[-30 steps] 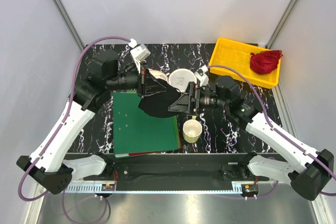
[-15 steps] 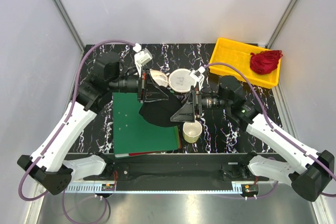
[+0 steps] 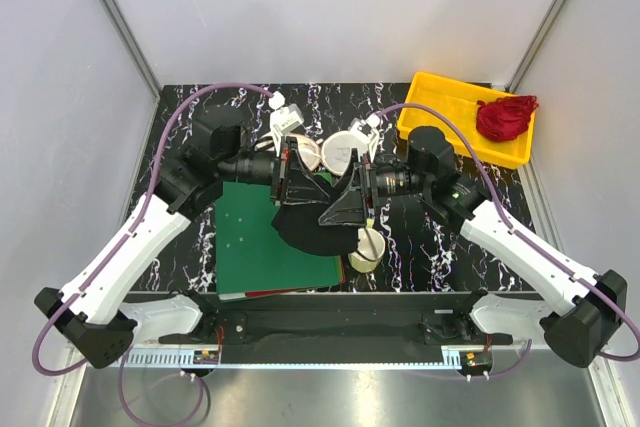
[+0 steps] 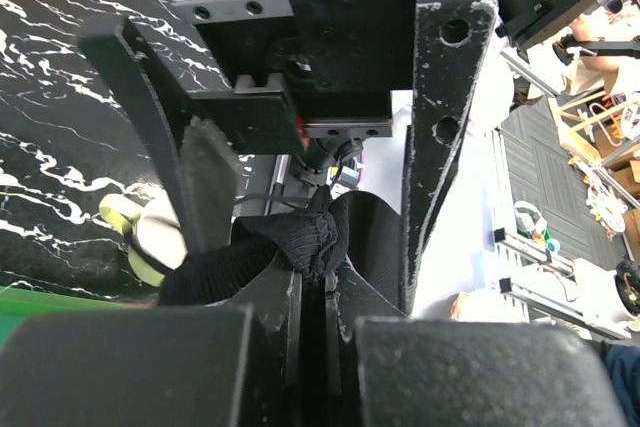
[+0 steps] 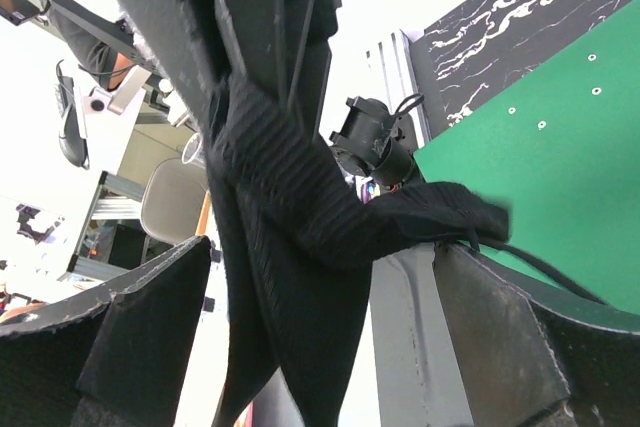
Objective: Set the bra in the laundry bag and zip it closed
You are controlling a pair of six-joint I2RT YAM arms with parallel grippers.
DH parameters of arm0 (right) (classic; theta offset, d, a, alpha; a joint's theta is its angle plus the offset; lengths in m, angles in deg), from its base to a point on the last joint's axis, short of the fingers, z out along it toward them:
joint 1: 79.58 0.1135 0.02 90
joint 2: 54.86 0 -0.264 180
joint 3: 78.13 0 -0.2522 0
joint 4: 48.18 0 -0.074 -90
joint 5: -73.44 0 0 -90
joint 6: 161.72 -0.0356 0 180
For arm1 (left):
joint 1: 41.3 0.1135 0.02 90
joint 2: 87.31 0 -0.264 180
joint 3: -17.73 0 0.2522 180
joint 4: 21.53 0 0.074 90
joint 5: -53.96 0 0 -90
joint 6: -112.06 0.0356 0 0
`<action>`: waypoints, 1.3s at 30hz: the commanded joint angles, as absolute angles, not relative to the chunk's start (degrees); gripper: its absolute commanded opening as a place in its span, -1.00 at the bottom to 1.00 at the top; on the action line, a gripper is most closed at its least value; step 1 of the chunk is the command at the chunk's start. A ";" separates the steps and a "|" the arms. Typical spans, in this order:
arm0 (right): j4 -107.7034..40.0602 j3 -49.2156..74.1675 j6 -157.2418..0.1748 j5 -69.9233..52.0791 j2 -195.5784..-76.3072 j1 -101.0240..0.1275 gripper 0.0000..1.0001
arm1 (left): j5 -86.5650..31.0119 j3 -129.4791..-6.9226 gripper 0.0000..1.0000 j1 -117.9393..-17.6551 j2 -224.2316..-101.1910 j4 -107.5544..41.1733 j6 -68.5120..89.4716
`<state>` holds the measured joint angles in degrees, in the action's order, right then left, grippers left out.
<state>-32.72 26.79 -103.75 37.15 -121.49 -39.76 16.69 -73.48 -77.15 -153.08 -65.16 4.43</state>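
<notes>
Eight things, seven kinds.
Two arms: left arm (image 3: 130, 247), right arm (image 3: 520, 247). One each: bra (image 3: 300, 232), laundry bag (image 3: 341, 154), cup (image 3: 368, 246), green mat (image 3: 245, 237), red garment (image 3: 505, 117), and yellow tray (image 3: 445, 119) at 1 o'clock.

The bra (image 3: 305, 232) is matt black ribbed cloth; the tray (image 3: 450, 87) glossy yellow plastic

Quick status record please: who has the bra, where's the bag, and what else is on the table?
bra: black, hanging over the green mat, not in the bag
left gripper: shut on the bra
right gripper: open, fingers astride the bra
laundry bag: on the table behind both grippers; zipper state unreadable
other: cream cup beside the mat; red garment in yellow tray
</notes>
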 commanded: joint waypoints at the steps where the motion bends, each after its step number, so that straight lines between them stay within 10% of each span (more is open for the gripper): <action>1: -33.62 23.95 -102.30 39.25 -122.10 -39.32 0.96 | 18.28 -73.46 -1.00 -77.95 -153.31 -61.93 3.25; 7: -38.54 25.96 -105.90 41.71 -122.54 -39.32 0.71 | 18.45 -72.94 -1.00 -78.30 -153.57 -60.78 2.72; 12: -29.29 26.15 -102.93 39.52 -120.52 -39.32 0.99 | 17.58 -72.58 -1.00 -78.30 -153.14 -61.30 4.21; 26: 4.78 26.58 -101.66 16.67 -96.62 -39.50 0.99 | 7.30 -74.34 -1.00 -74.00 -151.03 -66.32 -0.17; 39: -24.91 38.80 -117.77 22.73 -100.02 -39.32 0.99 | 3.51 -79.35 -1.00 -71.18 -152.70 -62.81 -15.12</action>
<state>-10.30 38.59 -113.89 21.11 -96.82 -39.59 3.12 -76.89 -71.27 -152.58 -67.33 -9.78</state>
